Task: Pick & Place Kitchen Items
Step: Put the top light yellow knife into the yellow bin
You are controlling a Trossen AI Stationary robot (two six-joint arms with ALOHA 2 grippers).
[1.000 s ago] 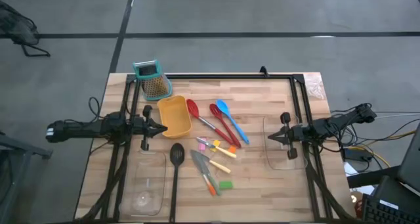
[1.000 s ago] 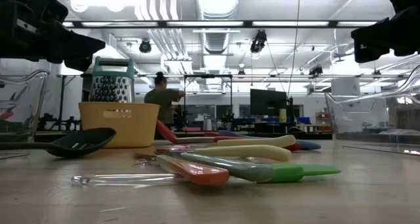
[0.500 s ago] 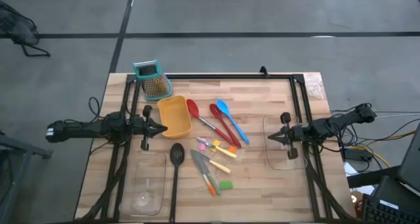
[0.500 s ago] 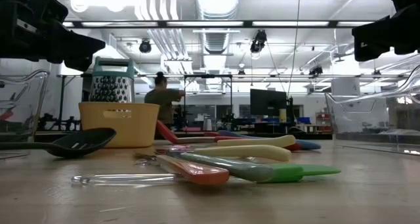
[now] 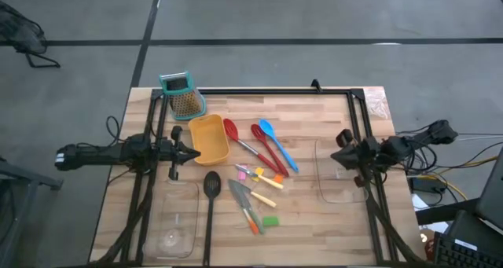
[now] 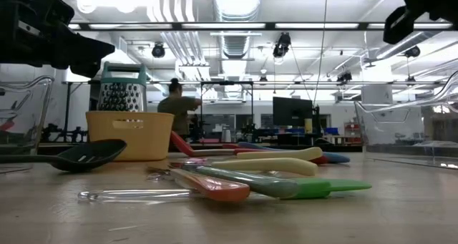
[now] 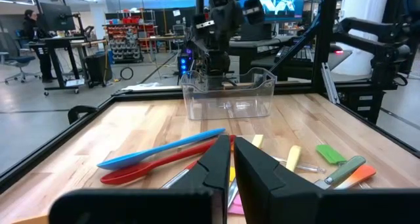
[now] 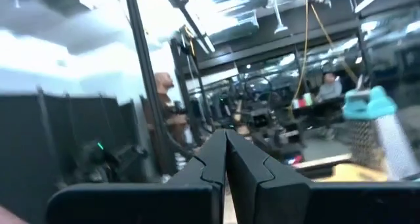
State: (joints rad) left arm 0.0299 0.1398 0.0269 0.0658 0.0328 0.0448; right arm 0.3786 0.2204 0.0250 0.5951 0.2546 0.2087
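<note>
On a pale wooden bench [image 5: 314,221] in a workshop hall, the kitchen items [image 5: 255,170] lie loose between the left hand [image 5: 191,152], nearly closed and empty beside a yellow tray [image 5: 209,138], and the right hand [image 5: 339,153], shut and empty over a clear tray [image 5: 338,191].

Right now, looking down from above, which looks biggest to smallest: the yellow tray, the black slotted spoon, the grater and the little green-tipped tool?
1. Black slotted spoon, the longest.
2. Yellow tray, shorter but much wider.
3. Grater, close to the tray; it stands upright, so this is unsure.
4. Green-tipped tool, clearly the smallest.
</note>
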